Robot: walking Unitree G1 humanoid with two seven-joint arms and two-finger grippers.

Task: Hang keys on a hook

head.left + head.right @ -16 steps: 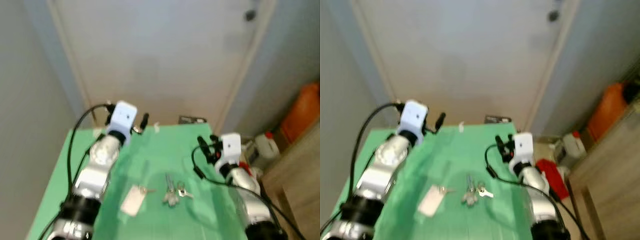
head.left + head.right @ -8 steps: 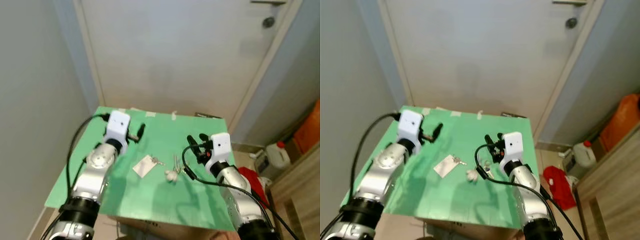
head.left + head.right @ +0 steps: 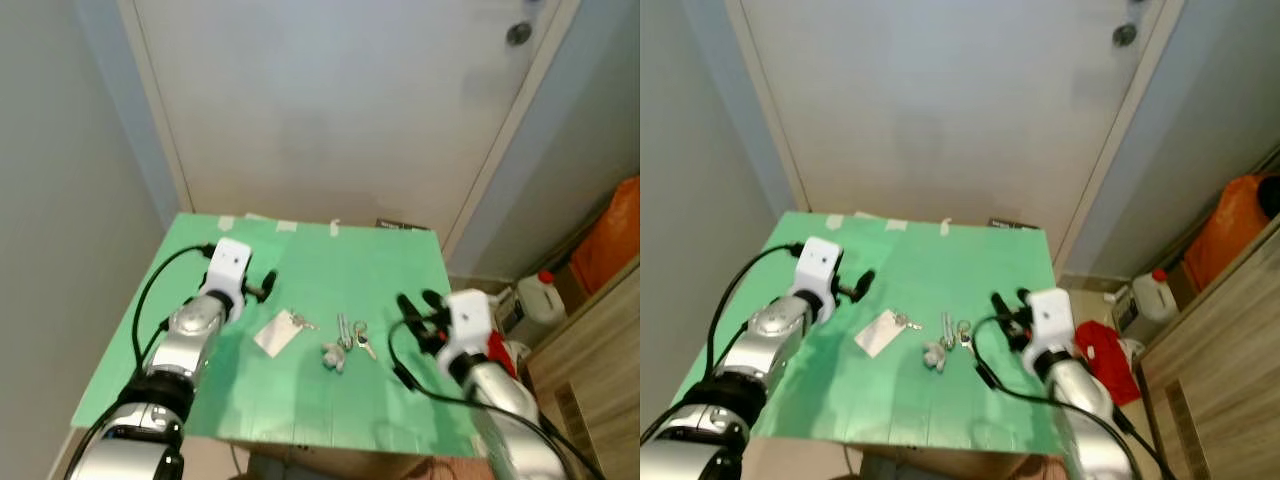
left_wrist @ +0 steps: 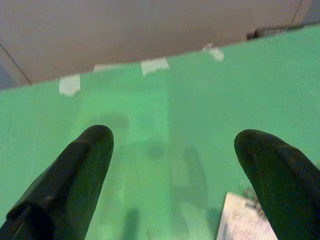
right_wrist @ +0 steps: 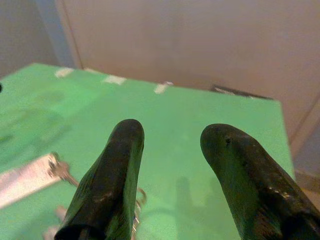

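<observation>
Keys (image 3: 347,333) beside white tag (image 3: 277,333) on green table (image 3: 400,260), grippers apart

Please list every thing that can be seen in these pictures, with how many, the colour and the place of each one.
green table: one, green top, before a pale door.
key bunch: one, silver, middle of the table, between the two claws.
white tag: one, white with a small key at its end, on the table left of the key bunch.
tape pieces: several, pale, along the table's far edge.
door: one, pale grey, behind the table.
orange object: one, orange, far right.
white jug: one, white with a red cap, on the floor at right.
left claw: one, black, open, above the table's left part.
right claw: one, black, open, right of the keys.
</observation>
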